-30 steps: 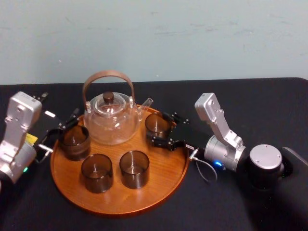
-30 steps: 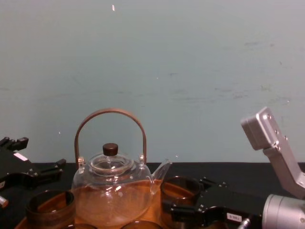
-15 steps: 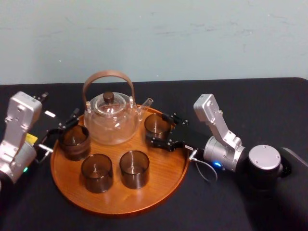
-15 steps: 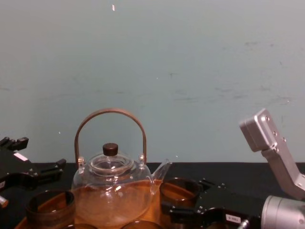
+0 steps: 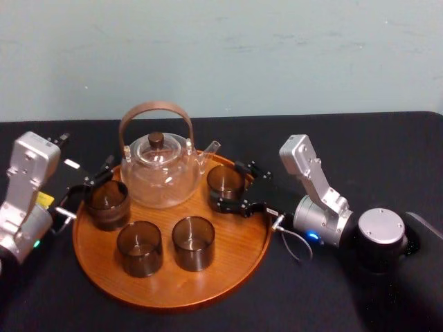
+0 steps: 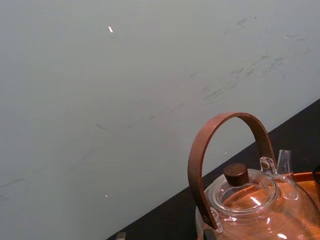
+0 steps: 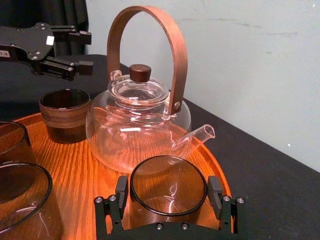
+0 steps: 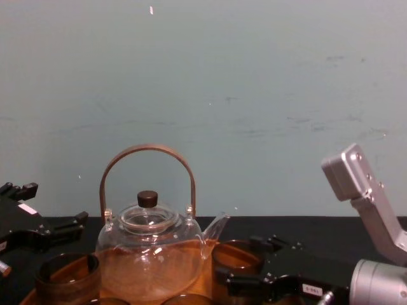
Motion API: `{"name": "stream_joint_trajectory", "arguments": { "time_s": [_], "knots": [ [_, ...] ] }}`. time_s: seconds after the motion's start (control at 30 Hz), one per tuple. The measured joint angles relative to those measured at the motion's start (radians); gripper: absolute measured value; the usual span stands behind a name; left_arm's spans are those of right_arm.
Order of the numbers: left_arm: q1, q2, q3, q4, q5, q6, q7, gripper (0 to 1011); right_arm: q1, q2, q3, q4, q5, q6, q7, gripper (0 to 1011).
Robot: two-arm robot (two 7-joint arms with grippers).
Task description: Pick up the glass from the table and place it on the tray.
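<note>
Black tabletop [image 5: 387, 145], pale wall behind. Right gripper [image 7: 168, 195] open around smoky cylindrical glass [image 5: 225, 181] at 2 o'clock on round orange-brown wooden tray [image 5: 228, 270], by clear glass teapot [image 5: 158, 173] spout. Placement looks nearly done; only retreat remains. Left gripper [image 7: 87, 50] idle, jaws apart, 9 o'clock.

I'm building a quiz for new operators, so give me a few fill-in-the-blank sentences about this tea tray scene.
1. The tray holds ____ dark glasses beside the teapot.
2. The right end effector is open around the glass next to the teapot's ____.
3. The left end effector hovers open by the banded glass at the tray's ____ edge.

Missing words: four; spout; left.
</note>
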Motion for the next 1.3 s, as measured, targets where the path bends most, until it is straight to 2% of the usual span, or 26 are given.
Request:
{"name": "stream_joint_trajectory", "arguments": {
  "time_s": [0.13, 0.43, 0.53, 0.77, 1.1, 1.3],
  "knots": [
    [0.0, 0.0, 0.0, 0.0, 0.0, 0.0, 0.0, 1001, -0.015, 0.01, 0.007, -0.034, 0.0, 0.0, -0.01, 1002],
    [0.0, 0.0, 0.0, 0.0, 0.0, 0.0, 0.0, 1002, -0.071, 0.058, 0.036, -0.175, 0.016, -0.014, -0.028, 1002],
    [0.0, 0.0, 0.0, 0.0, 0.0, 0.0, 0.0, 1001, -0.096, 0.081, 0.048, -0.232, 0.027, -0.022, -0.029, 1002],
    [0.0, 0.0, 0.0, 0.0, 0.0, 0.0, 0.0, 1001, -0.137, 0.119, 0.075, -0.31, 0.058, -0.039, -0.023, 1002],
    [0.0, 0.0, 0.0, 0.0, 0.0, 0.0, 0.0, 1002, -0.188, 0.162, 0.137, -0.357, 0.112, -0.05, -0.04, 1002],
    [0.0, 0.0, 0.0, 0.0, 0.0, 0.0, 0.0, 1001, -0.232, 0.191, 0.195, -0.374, 0.137, -0.051, -0.073, 1002]
  ]
}}
